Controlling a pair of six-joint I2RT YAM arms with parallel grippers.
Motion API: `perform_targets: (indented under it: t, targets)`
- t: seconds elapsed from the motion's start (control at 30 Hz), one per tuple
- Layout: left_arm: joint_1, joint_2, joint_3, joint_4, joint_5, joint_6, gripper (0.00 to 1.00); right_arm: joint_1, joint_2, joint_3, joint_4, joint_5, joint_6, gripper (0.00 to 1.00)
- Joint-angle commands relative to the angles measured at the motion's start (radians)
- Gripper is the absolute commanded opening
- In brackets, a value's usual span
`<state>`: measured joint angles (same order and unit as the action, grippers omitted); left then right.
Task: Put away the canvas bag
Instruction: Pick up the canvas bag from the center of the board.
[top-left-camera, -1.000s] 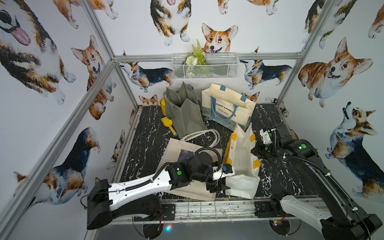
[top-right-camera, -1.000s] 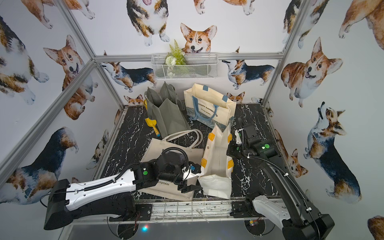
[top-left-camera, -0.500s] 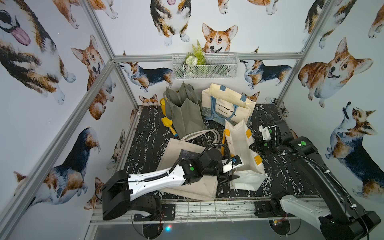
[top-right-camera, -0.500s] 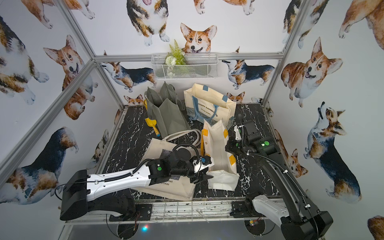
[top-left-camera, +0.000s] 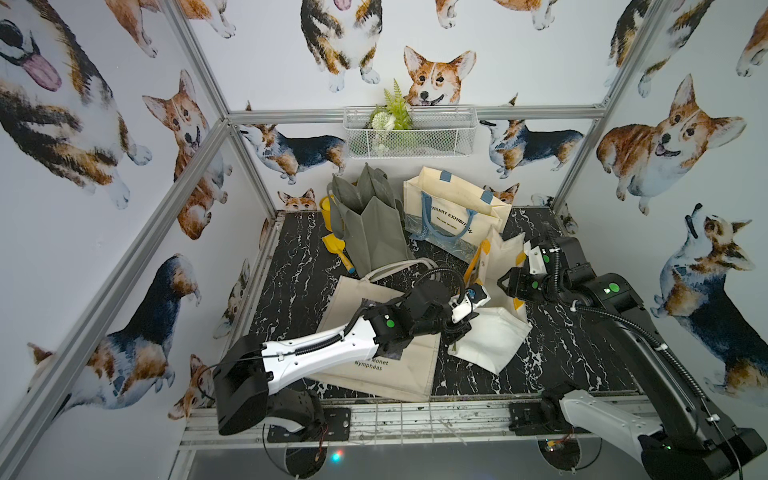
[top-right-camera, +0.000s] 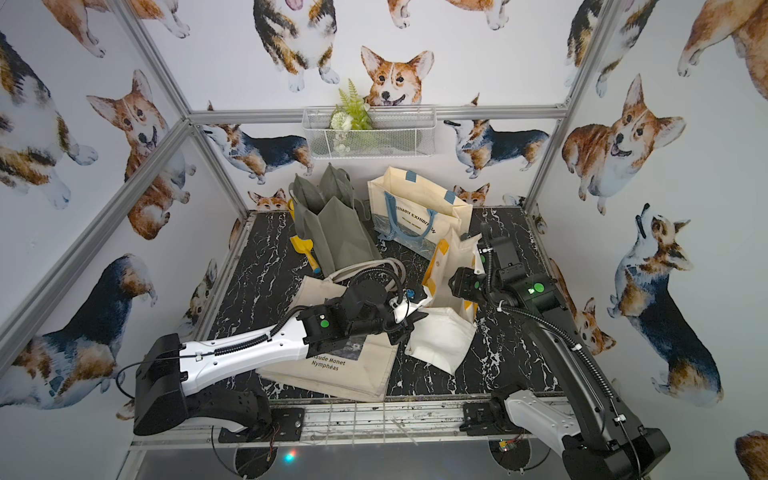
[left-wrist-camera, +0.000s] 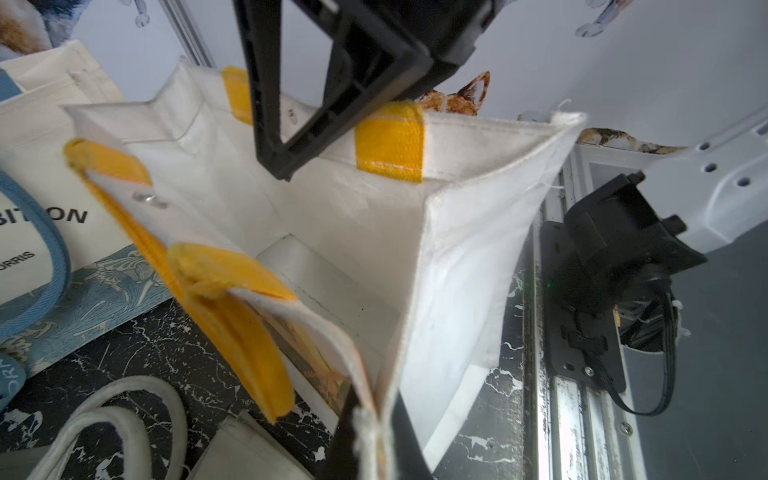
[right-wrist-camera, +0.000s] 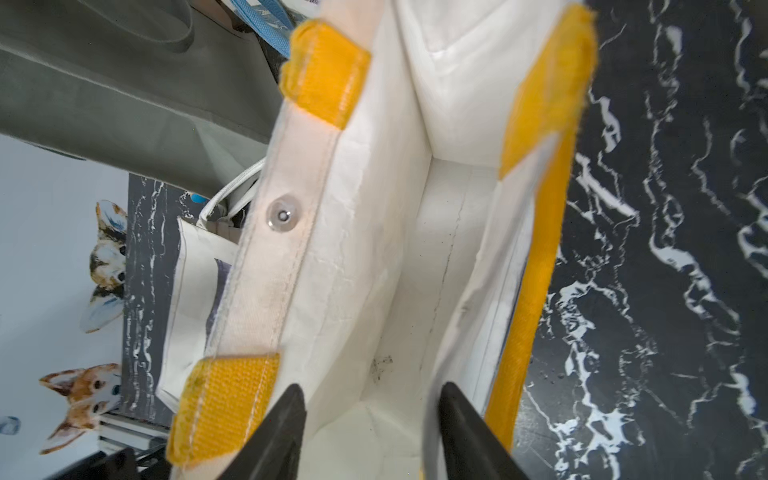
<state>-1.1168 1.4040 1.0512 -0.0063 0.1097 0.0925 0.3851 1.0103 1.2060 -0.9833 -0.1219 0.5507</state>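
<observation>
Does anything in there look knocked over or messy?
Yes. The white bag with yellow handles leans askew, its side creased, pinched at the rim by the left gripper. A beige printed tote lies flat beside it, partly under that arm.

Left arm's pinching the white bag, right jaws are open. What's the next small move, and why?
Probably draw the right gripper back off the white bag. Its jaws stand open at the rim, clamping nothing, while the left gripper is shut on a rim corner, so the left arm alone holds the bag and could move it once the right is clear.
</observation>
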Motion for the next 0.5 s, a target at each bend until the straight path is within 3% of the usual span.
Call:
perform_targets:
  t: [0.0,0.13,0.47]
  targets:
    - [0.035,-0.016,0.008,0.012,0.001,-0.044,0.0,-0.001,-0.026,0.012,-0.056,0.067,-0.07,0.72]
    - [0.096,-0.042,-0.009,0.027,0.056,-0.089,0.0,-0.001,-0.088,0.016,-0.079,0.105,-0.104,0.87]
    - [0.149,-0.034,0.037,-0.019,0.129,-0.143,0.0,-0.002,-0.29,-0.091,-0.093,0.115,-0.146,0.93]
